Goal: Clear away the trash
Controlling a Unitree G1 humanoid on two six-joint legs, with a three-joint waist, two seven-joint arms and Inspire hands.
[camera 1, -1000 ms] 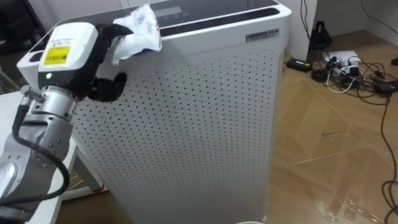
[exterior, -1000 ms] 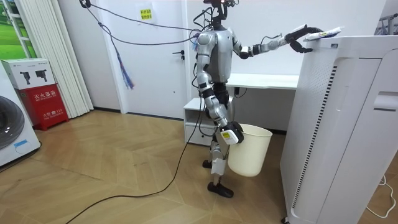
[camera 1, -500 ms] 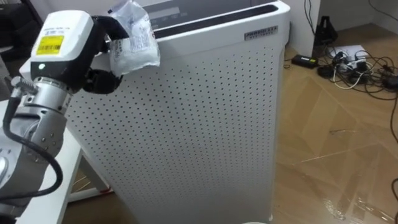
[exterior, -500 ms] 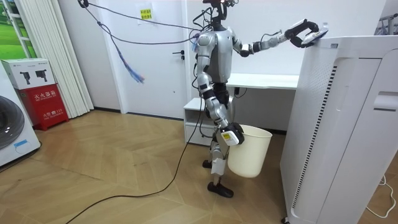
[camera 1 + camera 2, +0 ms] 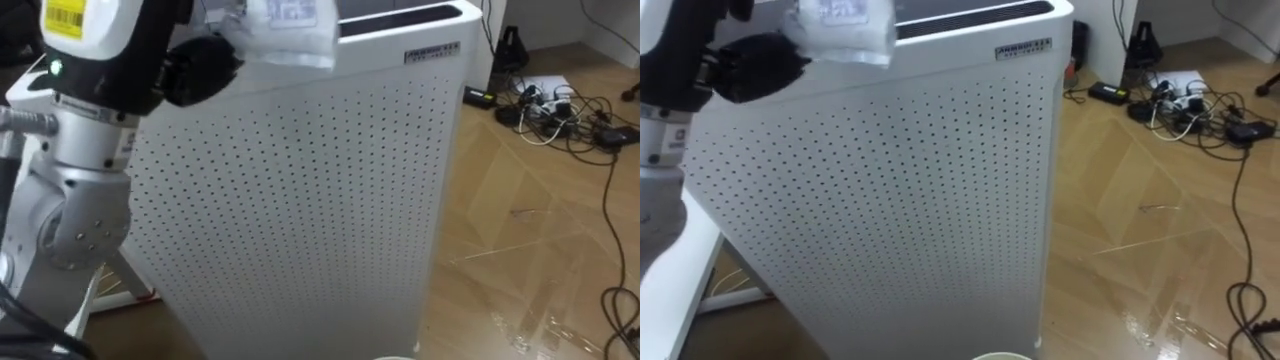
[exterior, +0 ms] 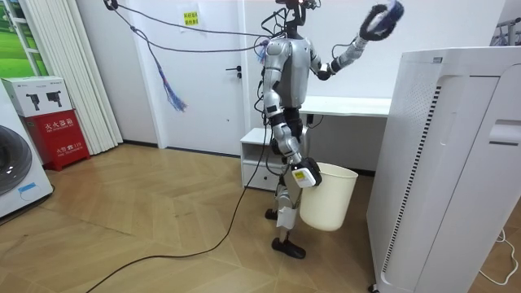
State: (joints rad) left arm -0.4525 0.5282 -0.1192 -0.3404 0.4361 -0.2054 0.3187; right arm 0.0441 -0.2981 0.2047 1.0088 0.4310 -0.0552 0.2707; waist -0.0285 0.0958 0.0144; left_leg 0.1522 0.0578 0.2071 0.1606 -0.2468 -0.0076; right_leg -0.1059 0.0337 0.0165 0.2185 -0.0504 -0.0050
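A crumpled white plastic wrapper (image 5: 285, 25) is lifted clear of the top of the tall white perforated appliance (image 5: 320, 200). My left hand (image 5: 110, 50) is shut on it, with the dark thumb curled under the wrapper's near edge. In the room view the left arm is raised high, and the left hand (image 6: 376, 20) is above and to the room view's left of the appliance (image 6: 456, 163). My right hand (image 6: 304, 177) hangs low at the rim of a white bin (image 6: 330, 203) beside my legs. Its fingers cannot be made out.
Tangled cables and a power strip (image 5: 560, 110) lie on the wood floor behind the appliance on the right. A white desk (image 6: 350, 106) stands behind me. A washing machine (image 6: 16, 171) and a red box (image 6: 57, 134) are at the room view's far left.
The left hand closed on the wrapper lying on the appliance's top and lifted it up and away. The head camera shifted a little. The right hand and bin stayed put.
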